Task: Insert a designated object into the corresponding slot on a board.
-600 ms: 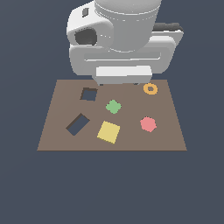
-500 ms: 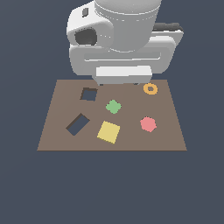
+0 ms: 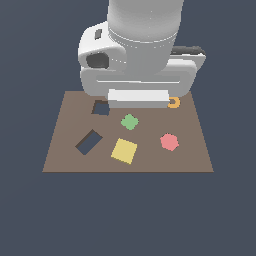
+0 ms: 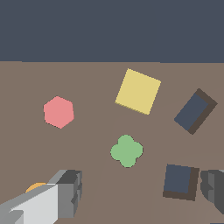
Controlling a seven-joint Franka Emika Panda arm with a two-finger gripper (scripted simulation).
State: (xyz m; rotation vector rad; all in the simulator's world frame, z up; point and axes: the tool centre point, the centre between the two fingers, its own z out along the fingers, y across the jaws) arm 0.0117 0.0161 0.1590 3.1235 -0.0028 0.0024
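Presently, the yellow square block [image 3: 124,150] is observed lying flat on the brown board [image 3: 195,150], untouched, between the narrow rectangular hole [image 3: 89,142] and the pink piece [image 3: 169,142], with the green clover piece [image 3: 129,121] just beyond it. The nearly square slot [image 3: 101,107] is noted unfilled at the board's far side toward the exterior view's left, partly hidden there by the arm's body. In the wrist view the gripper [image 4: 140,197] is seen above the board with its jaws spread wide and nothing between them, one finger [image 4: 65,192] beside an orange ring [image 3: 174,103] and the other just beside the slot.
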